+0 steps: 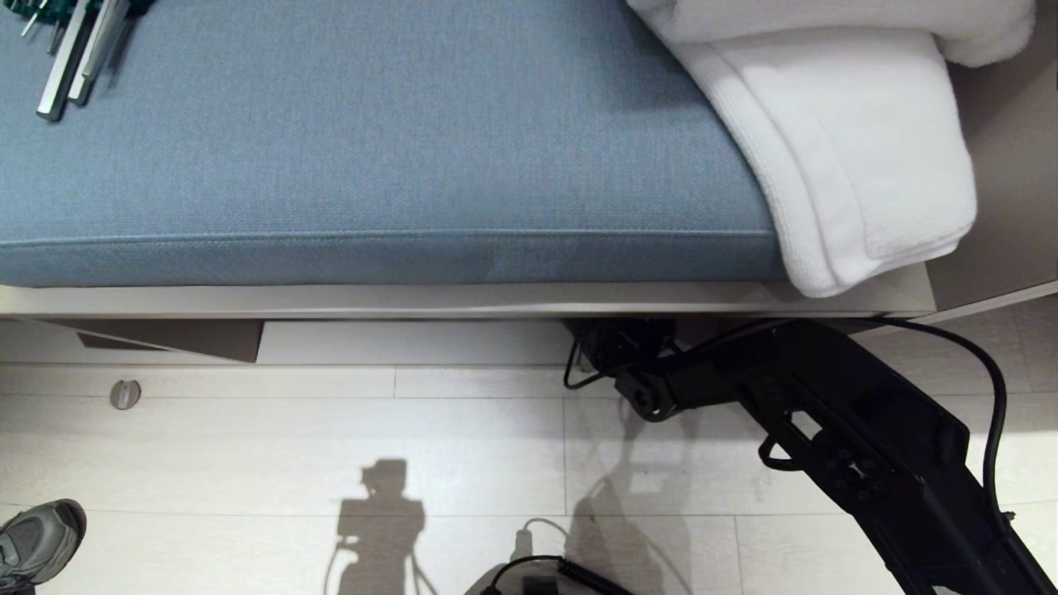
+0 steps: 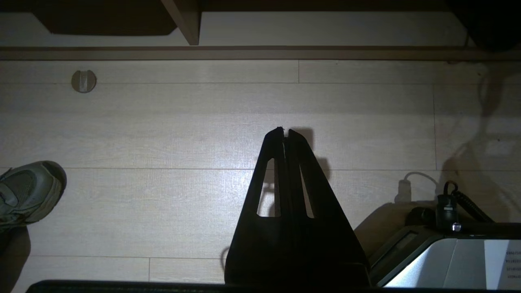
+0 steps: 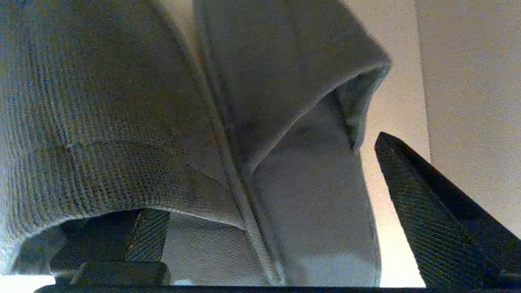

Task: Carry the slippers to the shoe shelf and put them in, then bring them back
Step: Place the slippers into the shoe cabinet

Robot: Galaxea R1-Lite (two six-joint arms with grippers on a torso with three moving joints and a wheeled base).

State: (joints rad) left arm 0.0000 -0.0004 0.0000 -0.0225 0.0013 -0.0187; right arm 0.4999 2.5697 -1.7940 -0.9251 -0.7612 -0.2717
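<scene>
The right hand [image 3: 260, 228] reaches under the blue-cushioned table [image 1: 463, 299], fingers spread wide around 2 slippers [image 3: 171, 122] in the shoe shelf [image 3: 468, 81]. Only its wrist view shows them. The left hand [image 2: 285, 132] hangs closed over floor [image 2: 163, 130], a sneaker [image 2: 28, 191] nearby.

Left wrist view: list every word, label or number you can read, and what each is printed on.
No text can be read in any view.
The silver-grey robot base panel in the left wrist view carries several small printed lines at its edge, too small and cut off to read.
The grey laced sneaker shows no legible brand mark.
</scene>
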